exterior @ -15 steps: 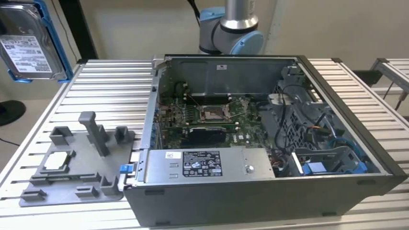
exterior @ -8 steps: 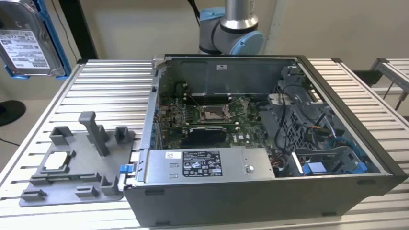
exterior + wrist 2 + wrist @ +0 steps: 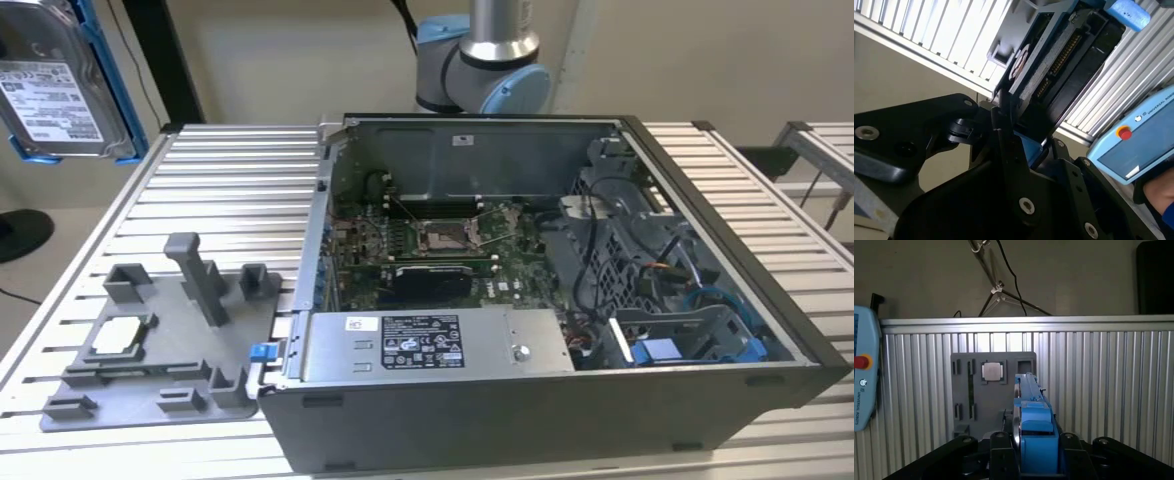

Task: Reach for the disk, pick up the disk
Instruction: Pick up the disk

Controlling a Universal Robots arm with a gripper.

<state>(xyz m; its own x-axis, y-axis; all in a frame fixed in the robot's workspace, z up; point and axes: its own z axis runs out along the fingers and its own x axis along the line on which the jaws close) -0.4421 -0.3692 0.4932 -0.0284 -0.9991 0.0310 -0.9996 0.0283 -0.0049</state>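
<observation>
A table (image 3: pixel 227 190) of ribbed aluminium profiles stands in front of a plain beige wall. At the exterior view's left, the disk (image 3: pixel 56 85) hangs high in the air over the table's corner, with its white label turned to the camera and the blue rails along its long sides. In both wrist views the gripper (image 3: pixel 1034 442) is closed on the disk: the black jaws press on its two flat faces, and it stands on edge between them, reaching out past their tips. Far beyond the jaws a grey fixture tray (image 3: pixel 140 385) lies on the table, with a small square chip (image 3: pixel 118 335) in one pocket. More to the exterior view's right, well apart from the jaws, stands an open computer case (image 3: pixel 534 420). In the second wrist view a light-blue teach pendant (image 3: pixel 1139 145) is well away from the jaws, with a person's hand (image 3: pixel 1154 189) at its edge.
</observation>
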